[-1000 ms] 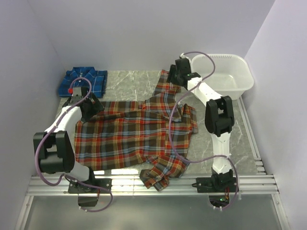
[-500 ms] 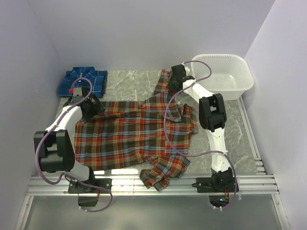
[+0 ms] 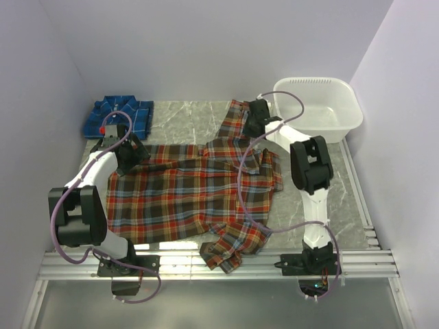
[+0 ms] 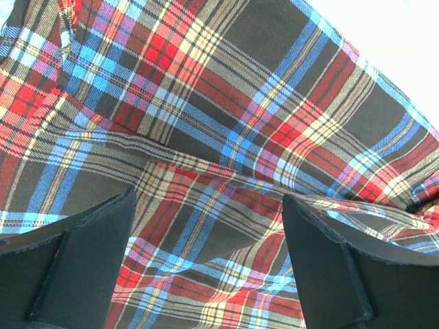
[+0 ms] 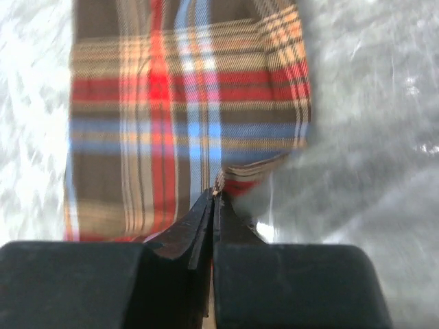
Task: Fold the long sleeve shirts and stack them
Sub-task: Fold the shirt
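The red-orange shirt (image 3: pixel 185 192) was spread across the middle of the bench (image 3: pixel 185 116), one sleeve bunched at the near edge. Over its left side the left gripper (image 4: pixel 208 205) was held with jaws wide apart. Farther back, the right gripper (image 5: pixel 213 195) was clamped on the other sleeve's edge. The blue shirt (image 3: pixel 137 110) was seen folded in the far left corner.
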Motion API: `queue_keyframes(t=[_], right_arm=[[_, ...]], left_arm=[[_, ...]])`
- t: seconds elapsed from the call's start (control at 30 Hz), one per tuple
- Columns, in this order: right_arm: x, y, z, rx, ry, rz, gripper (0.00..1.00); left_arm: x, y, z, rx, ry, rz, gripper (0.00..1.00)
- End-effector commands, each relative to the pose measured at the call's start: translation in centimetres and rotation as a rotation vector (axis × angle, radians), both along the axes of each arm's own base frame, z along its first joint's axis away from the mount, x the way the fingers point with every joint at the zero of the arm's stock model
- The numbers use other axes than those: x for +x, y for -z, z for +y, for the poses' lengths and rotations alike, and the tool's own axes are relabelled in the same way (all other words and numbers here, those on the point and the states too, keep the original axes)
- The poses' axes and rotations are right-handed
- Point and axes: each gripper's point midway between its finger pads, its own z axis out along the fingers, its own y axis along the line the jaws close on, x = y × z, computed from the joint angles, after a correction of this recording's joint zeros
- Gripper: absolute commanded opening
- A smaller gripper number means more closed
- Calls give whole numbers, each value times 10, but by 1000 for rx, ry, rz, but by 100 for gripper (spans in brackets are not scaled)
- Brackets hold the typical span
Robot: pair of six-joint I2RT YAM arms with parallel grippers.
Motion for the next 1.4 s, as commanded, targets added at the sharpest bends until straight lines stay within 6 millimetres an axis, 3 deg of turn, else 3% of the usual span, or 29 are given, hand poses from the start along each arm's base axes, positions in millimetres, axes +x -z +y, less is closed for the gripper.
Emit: queue_keyframes(t=[0.0,0.1,0.13,0.2,0.23,0.33,0.37,0.43,0.47,0.57,0.6,0.63,0.7,0.77,0.83,0.93,1.03,1.2,1.37], right_arm=[[-4,-129,34,50,-166,-310,0],[-37,-152,48,33,-276,-378,0],[-53,-154,65,30,-353,-390,0],[-83,-155,76,15,-438,-388,0],[-102,-153,94,-12,-516,-396,0],[-147,-133,109,-43,-635,-352,0],[-171,-117,117,-48,-692,-304,0],[-195,-98,123,-59,-767,-247,4],[-216,-79,125,-74,-810,-185,5],[-246,-56,118,-84,-860,-94,18],[-251,-54,114,-84,-860,-80,37],[-255,-54,111,-87,-858,-68,44],[-256,-71,105,-92,-842,-99,58],[-247,-99,100,-95,-795,-165,63],[-229,-113,87,-96,-694,-186,64],[-185,-124,44,-123,-437,-199,63],[-153,-108,4,-88,-225,-122,62],[-131,-79,-2,83,-113,-55,61],[-118,-54,-7,135,-23,-11,61]], left_arm=[[11,-14,-3,-4,17,-55,93],[10,-15,-2,-1,15,-54,94],[11,-15,-2,0,13,-56,94],[10,-14,-1,5,11,-48,94],[10,-13,-1,4,10,-47,94],[10,-12,-1,3,7,-41,93],[10,-10,0,2,5,-35,93],[10,-10,0,2,5,-32,93],[9,-7,-1,1,6,-24,93],[8,-4,-1,-1,6,-14,93],[8,-4,-1,-1,4,-12,93],[9,-3,-2,-5,8,-12,93],[9,-3,-2,-9,7,-13,93],[9,-1,-4,-13,12,-7,93],[9,-2,-3,-11,9,-8,93],[8,0,-3,-11,12,-3,93],[8,0,-3,-10,12,-3,93],[8,0,-3,-10,13,-3,93],[8,1,-3,-10,13,1,93]])
